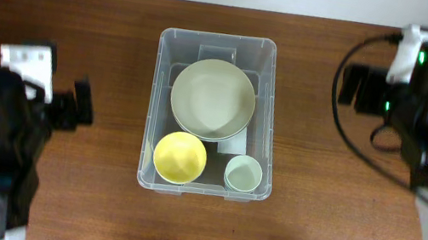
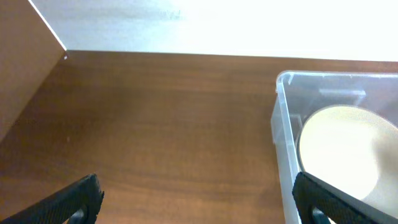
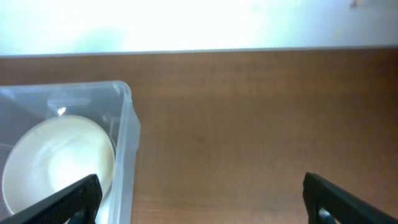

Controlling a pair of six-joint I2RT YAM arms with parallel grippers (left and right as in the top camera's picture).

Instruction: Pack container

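Observation:
The clear plastic container (image 1: 220,38) stands at the table's middle. Inside lie a pale green plate (image 1: 213,100), a yellow bowl (image 1: 181,156) and a small pale green cup (image 1: 243,174). My left gripper (image 1: 79,104) hovers open to the container's left, nothing between its fingers. In the left wrist view that gripper (image 2: 199,205) spans bare wood, with the container's wall (image 2: 283,124) and the plate (image 2: 345,149) at right. My right gripper (image 1: 354,85) is open to the container's right. In its own view it (image 3: 202,202) is empty over the table, the container's wall (image 3: 127,143) and plate (image 3: 59,162) at left.
The brown wooden table (image 1: 106,43) meets a pale wall along its far edge. The right arm's black cable (image 1: 344,115) loops over the table to the right of the container.

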